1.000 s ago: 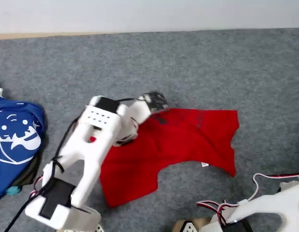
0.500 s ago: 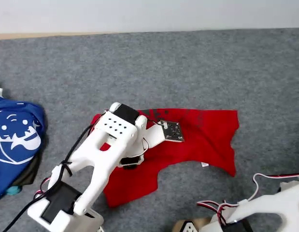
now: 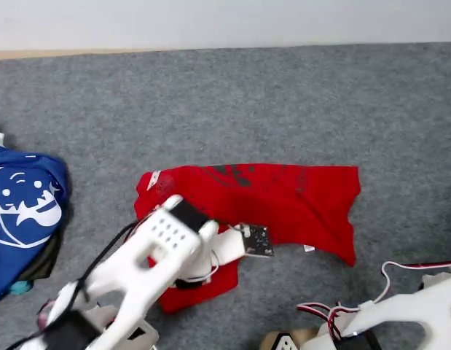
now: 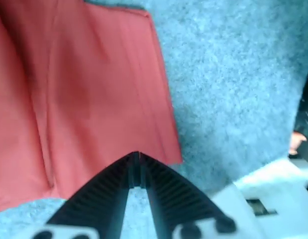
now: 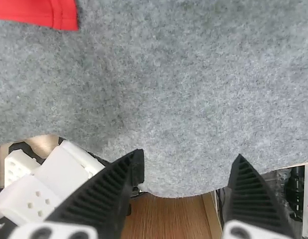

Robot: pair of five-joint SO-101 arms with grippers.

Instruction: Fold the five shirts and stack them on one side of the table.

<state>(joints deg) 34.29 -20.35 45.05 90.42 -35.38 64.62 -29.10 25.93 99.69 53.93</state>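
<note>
A red shirt point(image 3: 283, 200) lies spread on the grey table point(image 3: 283, 95), with a dark print near its far edge. My left arm point(image 3: 163, 251) leans over the shirt's front left part and hides some of it. My left gripper point(image 4: 136, 155) is shut, its tips over a corner of the red shirt point(image 4: 94, 99); I see no cloth bunched between the fingers. My right gripper point(image 5: 189, 155) hangs open above bare grey table near the front edge, and a red shirt corner point(image 5: 39, 12) lies farther off. The right arm point(image 3: 407, 313) sits at the front right.
A folded blue shirt point(image 3: 21, 208) with a white print lies on a pile at the table's left edge, darker cloth under it. The far half of the table is bare felt. A wooden surface point(image 5: 168, 214) shows past the table's front edge.
My left arm has pulled back from the shirt's far edge toward the front of the table, uncovering the shirt's far left corner. The right arm has stayed still.
</note>
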